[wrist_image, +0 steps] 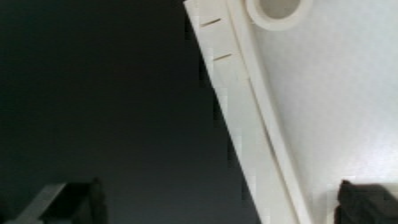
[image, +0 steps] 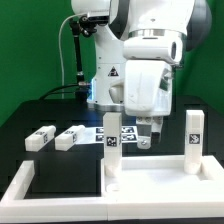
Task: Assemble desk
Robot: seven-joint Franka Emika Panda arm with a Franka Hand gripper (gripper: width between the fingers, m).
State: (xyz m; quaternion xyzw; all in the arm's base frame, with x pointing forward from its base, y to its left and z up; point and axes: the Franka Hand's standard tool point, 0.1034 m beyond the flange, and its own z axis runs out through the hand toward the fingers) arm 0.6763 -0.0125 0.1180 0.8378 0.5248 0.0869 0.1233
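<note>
Your tabletop (image: 150,190) lies flat and rim up on the black table (image: 60,170), so its sockets face the arm. 2 legs stand on it. The first upright leg (image: 112,140) is at the tabletop's far corner toward the exterior view's left, and the second upright leg (image: 193,136) is at its far corner toward the exterior view's right. I judge both seated.

The wrist view shows you the tabletop's rim (wrist_image: 249,120) and 1 empty round socket (wrist_image: 276,10), probably awaiting a leg. The inner loose leg (image: 70,137) and the outer loose leg (image: 41,137) lie on their sides well apart from the tabletop, ready for picking.

The gripper (image: 148,140) hangs above the tabletop's near edge, in front of the 2 standing legs. Its fingers (wrist_image: 63,205) are spread wide and grasp nothing.
</note>
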